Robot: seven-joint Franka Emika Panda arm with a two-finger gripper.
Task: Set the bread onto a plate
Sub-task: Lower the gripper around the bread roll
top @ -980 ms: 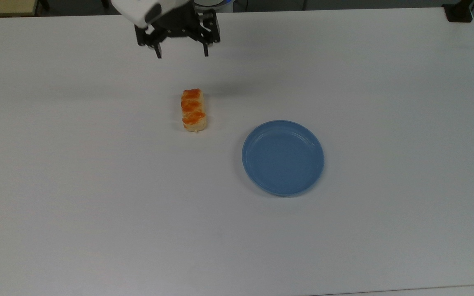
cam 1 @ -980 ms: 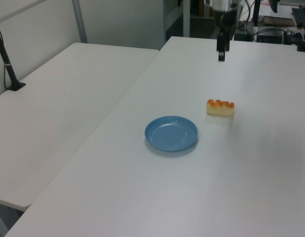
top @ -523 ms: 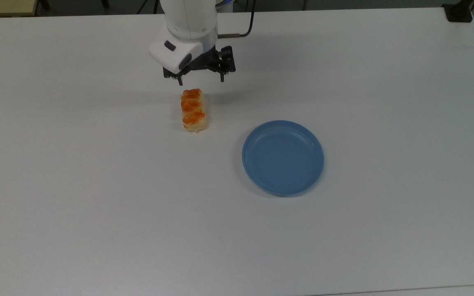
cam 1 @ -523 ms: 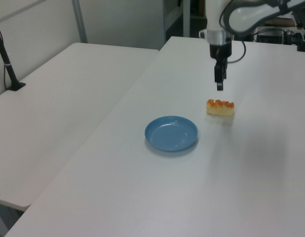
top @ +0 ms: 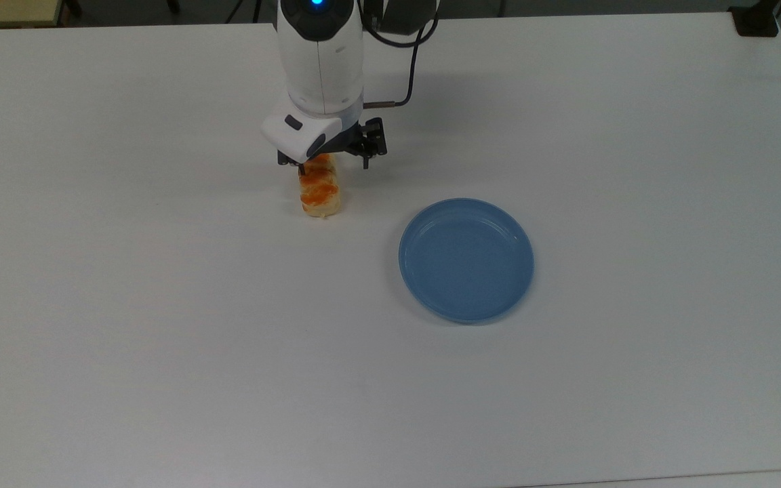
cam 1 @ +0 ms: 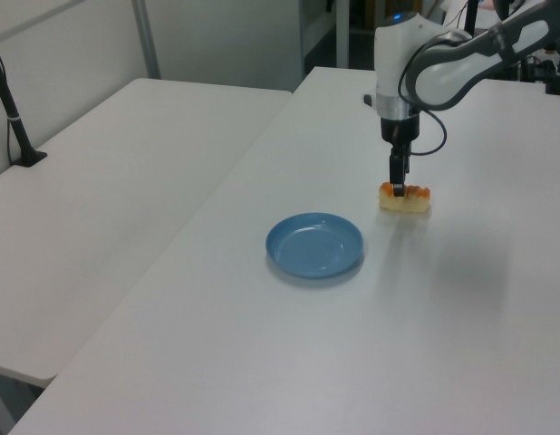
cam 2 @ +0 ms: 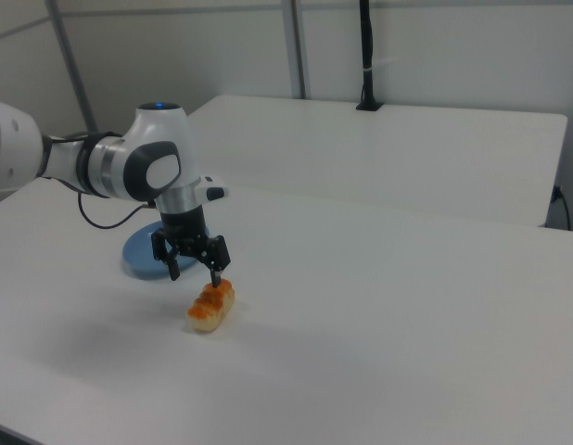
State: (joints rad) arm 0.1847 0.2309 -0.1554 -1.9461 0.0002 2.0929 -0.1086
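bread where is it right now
The bread lies on the white table, up-left of the plate in the top view, beneath the open gripper.

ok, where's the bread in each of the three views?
Top view: bread left of centre, upper half, under the hand.
Left view: bread right of centre, beyond the plate.
Right view: bread left of centre, nearer the camera than the plate.
Shared landmark: the blue plate.

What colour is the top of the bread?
Glossy orange-brown on top, over a pale beige body; the bread shows this best in the top view.
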